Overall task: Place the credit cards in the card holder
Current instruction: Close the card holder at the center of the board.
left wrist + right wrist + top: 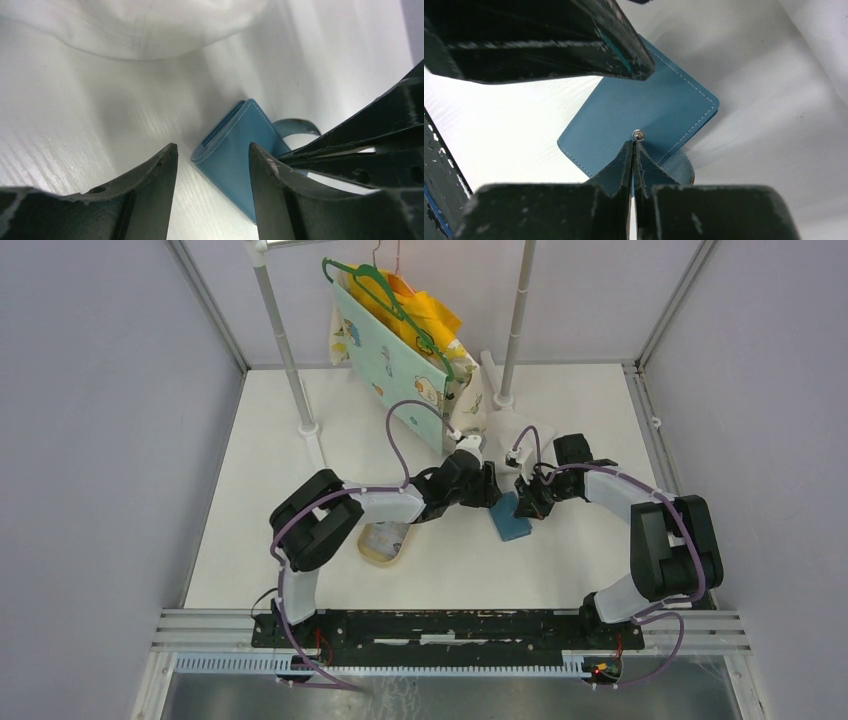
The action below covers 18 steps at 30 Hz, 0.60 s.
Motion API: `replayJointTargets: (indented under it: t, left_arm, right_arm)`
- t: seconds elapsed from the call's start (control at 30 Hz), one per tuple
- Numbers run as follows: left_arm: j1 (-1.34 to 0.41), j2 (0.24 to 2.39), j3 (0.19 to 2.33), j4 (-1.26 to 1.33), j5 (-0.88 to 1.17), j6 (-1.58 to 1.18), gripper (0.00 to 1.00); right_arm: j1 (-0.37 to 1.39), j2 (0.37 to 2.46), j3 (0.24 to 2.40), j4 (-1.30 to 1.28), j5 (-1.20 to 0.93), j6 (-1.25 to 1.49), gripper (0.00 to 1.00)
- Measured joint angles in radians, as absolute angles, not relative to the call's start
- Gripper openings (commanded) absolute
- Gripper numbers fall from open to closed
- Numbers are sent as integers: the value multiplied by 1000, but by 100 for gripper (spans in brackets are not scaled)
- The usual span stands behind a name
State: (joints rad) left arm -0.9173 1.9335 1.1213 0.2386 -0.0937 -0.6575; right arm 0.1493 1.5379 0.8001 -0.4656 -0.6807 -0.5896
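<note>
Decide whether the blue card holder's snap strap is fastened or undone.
Undone. The snap stud on the card holder is bare, and the strap sticks out loose past its edge.

Card holder (232, 150) beneath parted left pincer (212, 148)

Left end effector (212, 150) has jaws spread apart; right end effector (634, 146) has fingers pressed together.

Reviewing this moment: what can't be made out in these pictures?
The credit cards: in no view; whether they are inside the card holder cannot be told.
The tan tray: top view, the left arm covers part; contents too small.
The right gripper: right wrist view, shut by the snap; whether it pinches the strap is hidden beneath it.
</note>
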Motion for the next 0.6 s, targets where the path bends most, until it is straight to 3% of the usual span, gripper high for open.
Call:
replayJointTargets:
  t: [0.1,0.17,0.3,0.6]
  left_arm:
    - [-913,1967,1148,211,-55,-608,59]
    - [-909,1993,1161,204,-20,-588,48]
    - [-904,2017,1170,204,36,-569,35]
    - [-937,1962,1072,265,46,-633,23]
  right_arm:
    - [149,1538,801,-468,-682,-600,6]
    - [149,1538,801,-469,-684,-607,6]
    - [149,1538,801,-476,-689,-627,10]
    - [148,1518,802,-524,-680,-702,17]
